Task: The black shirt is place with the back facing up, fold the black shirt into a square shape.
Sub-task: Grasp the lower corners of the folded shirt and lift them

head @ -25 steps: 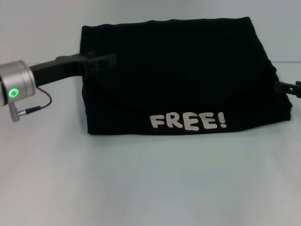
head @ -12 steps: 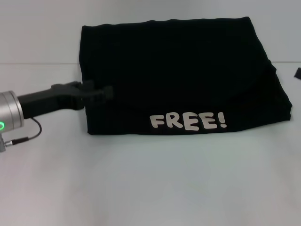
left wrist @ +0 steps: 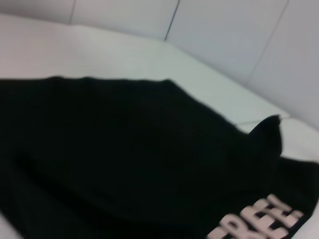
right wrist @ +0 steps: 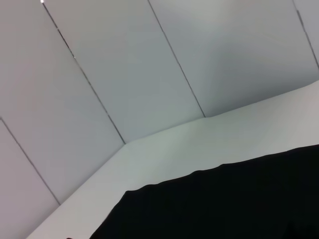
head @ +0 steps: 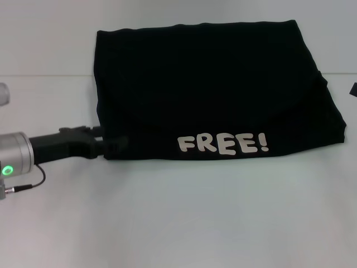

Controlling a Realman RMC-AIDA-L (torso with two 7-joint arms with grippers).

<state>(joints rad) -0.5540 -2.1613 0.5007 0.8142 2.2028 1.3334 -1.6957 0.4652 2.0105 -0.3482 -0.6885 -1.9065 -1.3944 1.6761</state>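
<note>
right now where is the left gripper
In the head view the left gripper is low at the left, at the black shirt's near-left corner, left of the FREE! print.

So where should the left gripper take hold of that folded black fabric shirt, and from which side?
Probably the black shirt's near left corner, coming in low from the robot's left. There the folded layers end in a free edge on the white table, right where the left gripper sits.

One black shirt [head: 212,89] counted on one white table [head: 178,218], one pale "FREE!" print [head: 223,144] seen on it, two grippers counted, left gripper [head: 114,144], right gripper [head: 353,89] barely seen at the edge
</note>
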